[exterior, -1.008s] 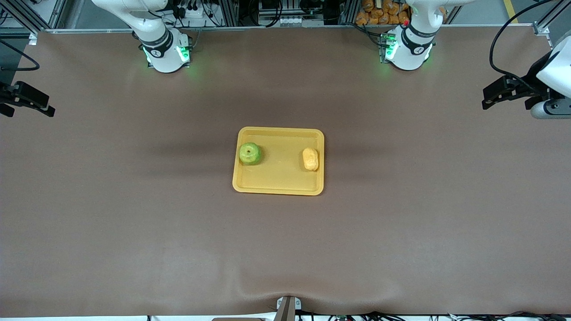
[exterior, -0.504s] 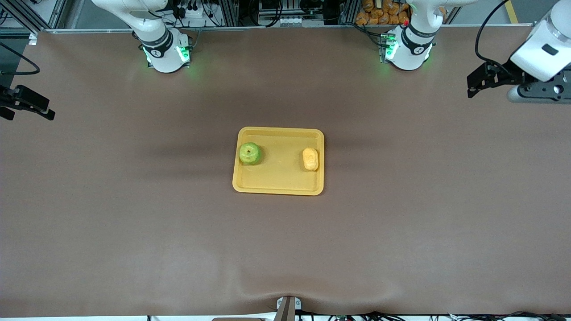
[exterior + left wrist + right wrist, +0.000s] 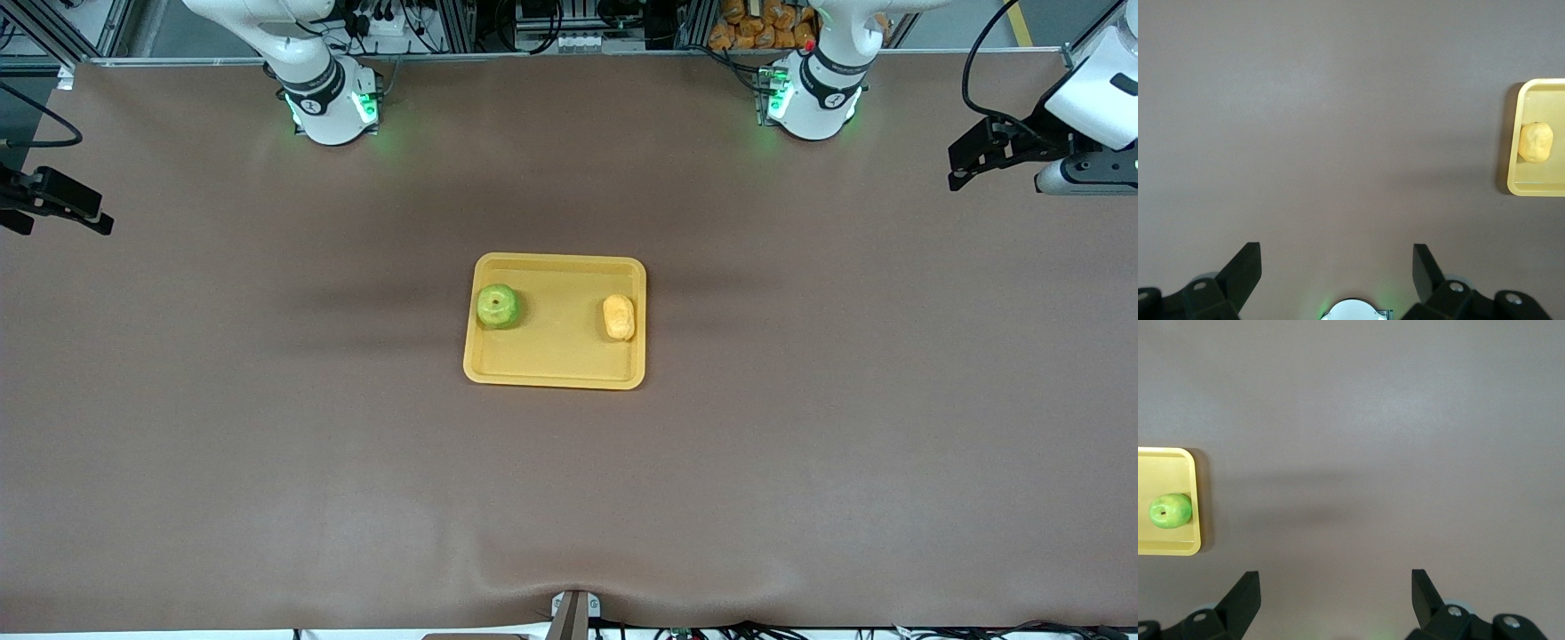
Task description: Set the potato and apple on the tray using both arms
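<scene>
A brown table cover (image 3: 267,427) is spread flat, and orange packets (image 3: 760,22) are stacked above its top edge.

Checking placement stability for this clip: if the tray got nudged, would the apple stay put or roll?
The apple looks round and smooth, so it would probably roll. It sits stem dimple up by the tray rim at the right arm's end, which might stop it that way only. The tray floor looks flat and slick, giving little grip. Both grippers, left and right, are open, far from it.
</scene>
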